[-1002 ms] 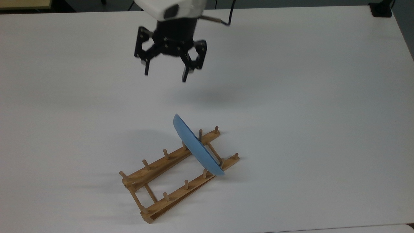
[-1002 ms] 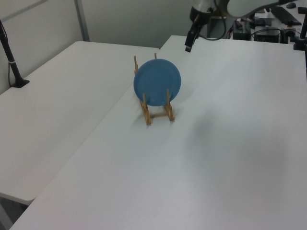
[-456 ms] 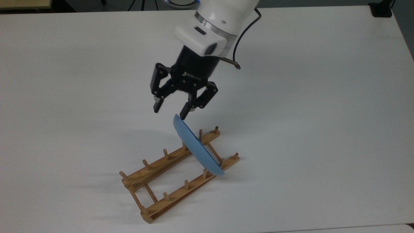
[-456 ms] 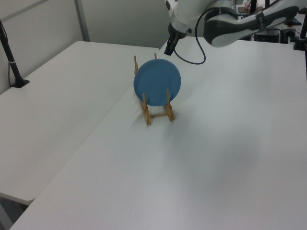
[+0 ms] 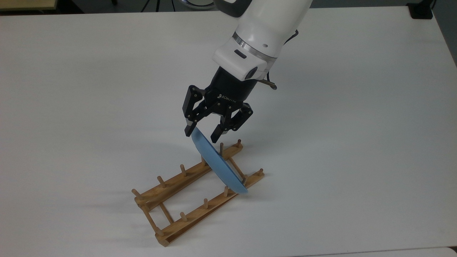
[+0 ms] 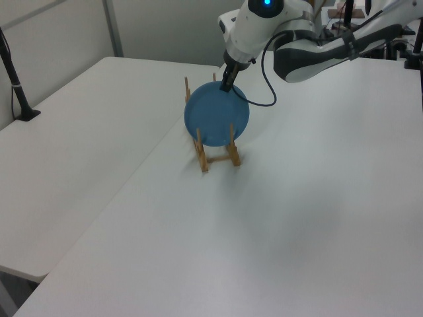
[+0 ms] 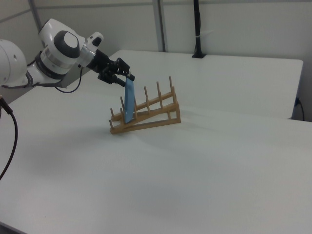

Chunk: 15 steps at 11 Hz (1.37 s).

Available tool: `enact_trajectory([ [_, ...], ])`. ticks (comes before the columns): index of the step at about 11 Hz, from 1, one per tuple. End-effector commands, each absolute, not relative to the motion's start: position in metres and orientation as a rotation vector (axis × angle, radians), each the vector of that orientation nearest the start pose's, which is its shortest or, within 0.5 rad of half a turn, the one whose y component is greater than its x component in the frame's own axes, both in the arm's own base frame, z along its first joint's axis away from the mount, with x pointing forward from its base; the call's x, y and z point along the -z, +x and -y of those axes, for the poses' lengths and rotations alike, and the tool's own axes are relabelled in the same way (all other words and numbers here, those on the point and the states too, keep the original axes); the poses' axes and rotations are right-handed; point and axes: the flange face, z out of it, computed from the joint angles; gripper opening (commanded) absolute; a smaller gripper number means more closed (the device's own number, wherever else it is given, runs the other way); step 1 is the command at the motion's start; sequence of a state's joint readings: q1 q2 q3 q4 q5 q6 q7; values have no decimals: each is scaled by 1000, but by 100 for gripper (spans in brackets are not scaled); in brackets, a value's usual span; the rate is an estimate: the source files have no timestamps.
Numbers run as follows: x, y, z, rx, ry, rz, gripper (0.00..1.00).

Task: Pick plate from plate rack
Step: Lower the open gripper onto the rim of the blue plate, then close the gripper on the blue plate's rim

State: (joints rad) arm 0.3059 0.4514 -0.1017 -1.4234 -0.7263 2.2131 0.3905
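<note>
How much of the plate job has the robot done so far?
Done: the gripper has reached the plate, open, one finger on each side of its top rim. In hand: nothing yet; the fingers aren't shut. Left: squeeze, then lift the plate out of the rack, where it stands between the pegs.

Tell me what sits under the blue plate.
The plate stands on edge in the plate rack, between pegs at one end; its lower rim rests on the rack's two side rails.

gripper open, fingers straddling top rim of plate; plate stands on edge in plate rack just below gripper.
</note>
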Motion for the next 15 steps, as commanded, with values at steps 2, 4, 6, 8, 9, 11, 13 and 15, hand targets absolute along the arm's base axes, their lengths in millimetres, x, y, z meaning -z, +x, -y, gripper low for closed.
enact_trajectory([
  [2,-476,718,-141,-696,2436,-250,26],
  [4,-472,719,-143,-708,2405,-284,14],
  [6,-465,720,-143,-699,2403,-291,5],
  [8,-468,720,-144,-703,2402,-292,3],
  [9,-470,720,-143,-707,2392,-294,2],
  [11,-482,719,-139,-725,2376,-290,2],
  [13,-507,715,-131,-762,2375,-261,2],
  [15,-558,702,-113,-851,2469,-144,2],
])
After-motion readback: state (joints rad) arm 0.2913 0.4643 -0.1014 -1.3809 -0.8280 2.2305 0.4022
